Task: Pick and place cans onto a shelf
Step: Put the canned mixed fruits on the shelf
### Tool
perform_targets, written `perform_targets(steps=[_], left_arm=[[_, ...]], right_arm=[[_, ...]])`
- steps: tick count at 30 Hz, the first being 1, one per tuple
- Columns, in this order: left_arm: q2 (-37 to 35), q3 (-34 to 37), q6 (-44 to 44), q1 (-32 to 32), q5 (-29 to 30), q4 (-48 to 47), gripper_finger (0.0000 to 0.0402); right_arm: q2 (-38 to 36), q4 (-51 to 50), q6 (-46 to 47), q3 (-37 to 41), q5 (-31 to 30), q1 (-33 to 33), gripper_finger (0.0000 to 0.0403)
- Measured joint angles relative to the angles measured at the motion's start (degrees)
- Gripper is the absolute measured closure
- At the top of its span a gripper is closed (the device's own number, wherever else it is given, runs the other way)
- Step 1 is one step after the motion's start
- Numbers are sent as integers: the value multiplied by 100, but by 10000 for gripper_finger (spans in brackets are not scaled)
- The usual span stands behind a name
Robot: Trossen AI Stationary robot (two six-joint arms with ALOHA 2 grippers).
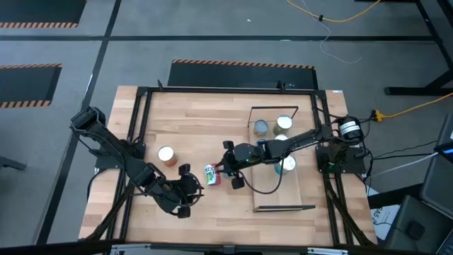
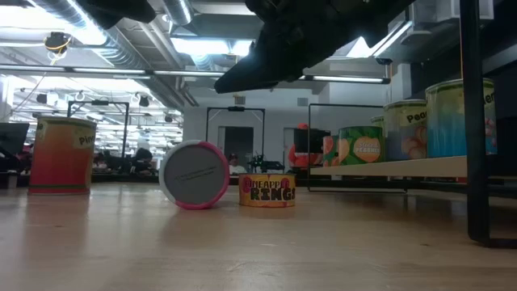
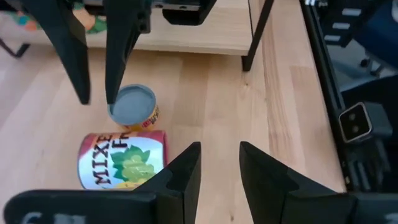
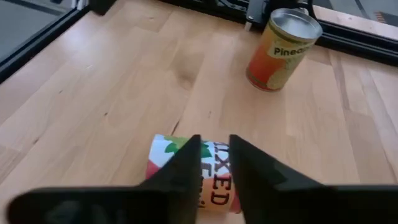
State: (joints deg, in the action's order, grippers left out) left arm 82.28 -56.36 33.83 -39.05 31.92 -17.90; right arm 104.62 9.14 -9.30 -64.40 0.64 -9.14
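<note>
- The right tool (image 1: 228, 172) is hovering over a fallen can (image 4: 186, 171) lying on its side on the counter (image 1: 205, 127), its fingers a little apart and clamped on nothing.
- The left tool (image 3: 219, 163) is waiting close by over the counter, fingers apart and empty.
- Judging by this, the pick is in hand; the next move is calling for a descent straddling the rolled can.
- A short pineapple can (image 3: 134, 107) is standing just beside it, possibly crowding the fingers.
- An upright orange-sided can (image 1: 167, 155) is waiting farther left; several cans are already sitting on the shelf (image 1: 297, 195).
</note>
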Motion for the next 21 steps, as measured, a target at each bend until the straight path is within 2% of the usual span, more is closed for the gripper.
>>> perform_targets(steps=[4, 8, 15, 21], left_arm=[[116, 0, 391, 2, -46, 13, 301], [459, 0, 664, -7, -340, 215, 301], [1211, 0, 675, 16, -402, 696, 303], [1681, 2, 689, 150, -355, 965, 303]], right_arm=[[0, 0, 20, 0, 11, 131, 260], [0, 1, 146, 0, 33, 329, 226], [55, 75, 158, 0, 854, 753, 219], [438, 302, 158, 2, 1476, 987, 218]])
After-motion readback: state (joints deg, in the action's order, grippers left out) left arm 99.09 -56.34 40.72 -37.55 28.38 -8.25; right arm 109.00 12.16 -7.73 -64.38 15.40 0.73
